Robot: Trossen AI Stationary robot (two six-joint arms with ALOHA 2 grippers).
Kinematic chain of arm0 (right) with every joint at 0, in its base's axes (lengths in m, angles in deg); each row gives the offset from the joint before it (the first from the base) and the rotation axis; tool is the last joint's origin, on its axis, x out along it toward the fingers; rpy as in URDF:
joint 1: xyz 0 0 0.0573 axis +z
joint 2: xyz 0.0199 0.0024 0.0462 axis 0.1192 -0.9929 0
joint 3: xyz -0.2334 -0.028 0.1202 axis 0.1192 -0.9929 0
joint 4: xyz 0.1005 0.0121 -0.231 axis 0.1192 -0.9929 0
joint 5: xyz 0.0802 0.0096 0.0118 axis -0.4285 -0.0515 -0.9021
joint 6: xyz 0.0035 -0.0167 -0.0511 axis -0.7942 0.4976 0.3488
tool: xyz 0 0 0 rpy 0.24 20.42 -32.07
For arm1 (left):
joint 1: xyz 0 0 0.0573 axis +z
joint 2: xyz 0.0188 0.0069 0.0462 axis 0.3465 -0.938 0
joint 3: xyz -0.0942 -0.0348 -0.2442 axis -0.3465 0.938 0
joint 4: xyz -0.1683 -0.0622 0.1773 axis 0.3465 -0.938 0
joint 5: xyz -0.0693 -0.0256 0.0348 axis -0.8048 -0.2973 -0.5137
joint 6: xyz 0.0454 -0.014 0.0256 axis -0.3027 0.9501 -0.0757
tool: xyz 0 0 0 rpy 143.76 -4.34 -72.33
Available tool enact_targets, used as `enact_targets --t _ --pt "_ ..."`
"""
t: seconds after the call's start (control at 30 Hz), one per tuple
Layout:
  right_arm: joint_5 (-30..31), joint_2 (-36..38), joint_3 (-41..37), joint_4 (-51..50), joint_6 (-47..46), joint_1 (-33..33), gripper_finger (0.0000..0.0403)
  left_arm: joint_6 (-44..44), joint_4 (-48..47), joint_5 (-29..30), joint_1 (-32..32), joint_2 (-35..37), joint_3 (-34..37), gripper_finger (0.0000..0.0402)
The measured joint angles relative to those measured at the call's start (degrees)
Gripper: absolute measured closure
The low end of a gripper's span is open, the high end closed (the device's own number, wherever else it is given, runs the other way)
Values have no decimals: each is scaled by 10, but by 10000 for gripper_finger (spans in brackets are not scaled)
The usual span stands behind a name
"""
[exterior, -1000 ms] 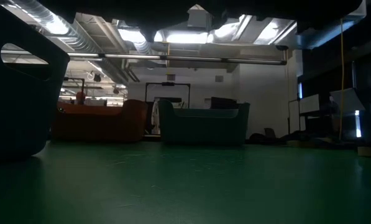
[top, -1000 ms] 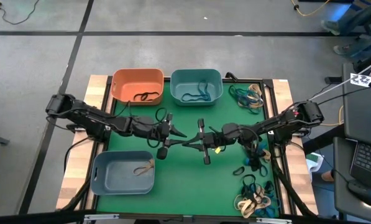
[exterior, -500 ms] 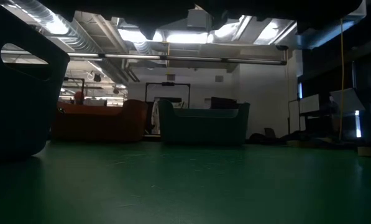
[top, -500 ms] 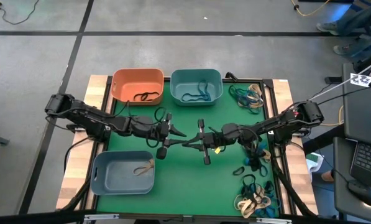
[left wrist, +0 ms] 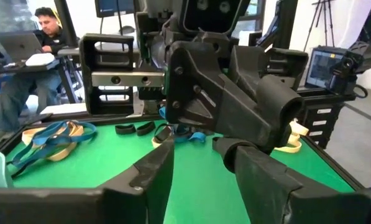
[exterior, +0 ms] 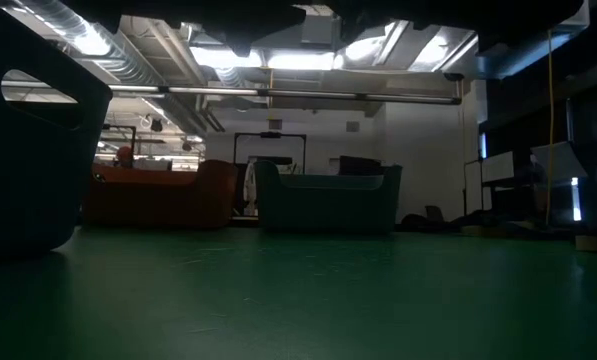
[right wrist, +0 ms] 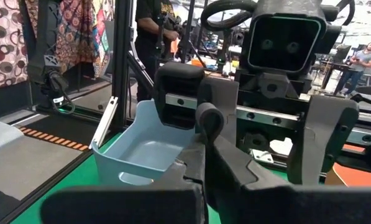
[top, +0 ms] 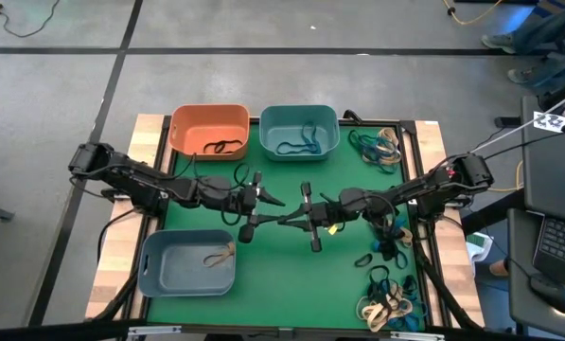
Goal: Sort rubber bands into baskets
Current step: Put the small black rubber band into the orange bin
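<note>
Three baskets [top: 300,131], two claws meeting mid-worktop [top: 273,275].
Left claw [top: 271,202] is gaping apart; right claw [top: 284,221] is pinching together, empty.

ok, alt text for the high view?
Two arms meet mid-mat, left gripper open, right gripper shut. Orange basket, teal basket and grey-blue basket each hold bands; loose rubber bands lie along the right edge.

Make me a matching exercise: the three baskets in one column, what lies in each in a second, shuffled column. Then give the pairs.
Baskets:
1. orange basket
2. teal basket
3. grey-blue basket

Contents:
A. a tan rubber band
B. black rubber bands
C. blue-teal rubber bands

Pairs: 1-B, 2-C, 3-A
</note>
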Motion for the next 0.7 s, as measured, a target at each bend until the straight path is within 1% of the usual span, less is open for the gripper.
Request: enact_targets --t 0.2,0.37,0.53,0.6,0.7 --pt "0 0 0 3 0 0 386 -24 8 0 -8 0 0 279" --pt "4 0 0 4 0 0 386 -35 9 -1 -10 0 0 329" --pt "5 0 0 3 0 0 386 -35 9 -6 -10 0 0 388" --pt "4 0 0 3 0 0 386 -35 9 -8 -10 0 0 396" --pt "4 0 0 2 0 0 386 -35 8 -8 -10 0 0 393"
